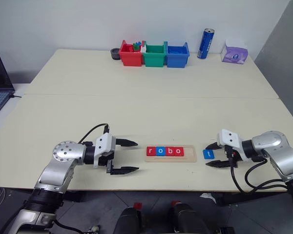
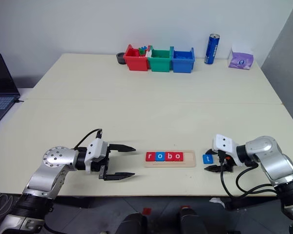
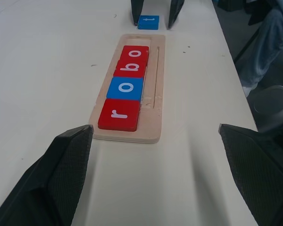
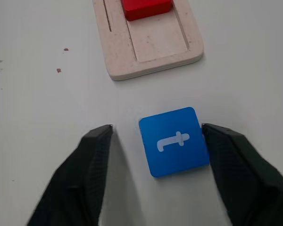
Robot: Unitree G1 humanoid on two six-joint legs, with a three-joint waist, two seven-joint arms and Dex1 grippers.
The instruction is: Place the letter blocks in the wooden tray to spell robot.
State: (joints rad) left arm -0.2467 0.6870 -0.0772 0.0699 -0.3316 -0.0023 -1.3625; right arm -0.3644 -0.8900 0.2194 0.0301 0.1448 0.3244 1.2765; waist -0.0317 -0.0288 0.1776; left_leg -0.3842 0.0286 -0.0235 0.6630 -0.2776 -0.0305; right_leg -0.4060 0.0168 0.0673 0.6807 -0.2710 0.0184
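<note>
Nearest, on the table (image 1: 136,112), the wooden tray (image 1: 170,157) holds four letter blocks reading r, o, b, o, with the last slot bare. Just right of it the blue t block (image 4: 174,140) lies flat, not yet lifted; the right hand (image 4: 155,174) straddles it, one finger touching its edge, the other apart. The left hand (image 1: 123,157) hangs wide open, empty. Only the t remains.

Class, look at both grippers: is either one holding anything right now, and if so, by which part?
Nothing is held yet. The left gripper hangs open and empty beside the wooden tray. The right gripper straddles the blue t block on the table: one finger touches its edge, the other stands clear.
</note>
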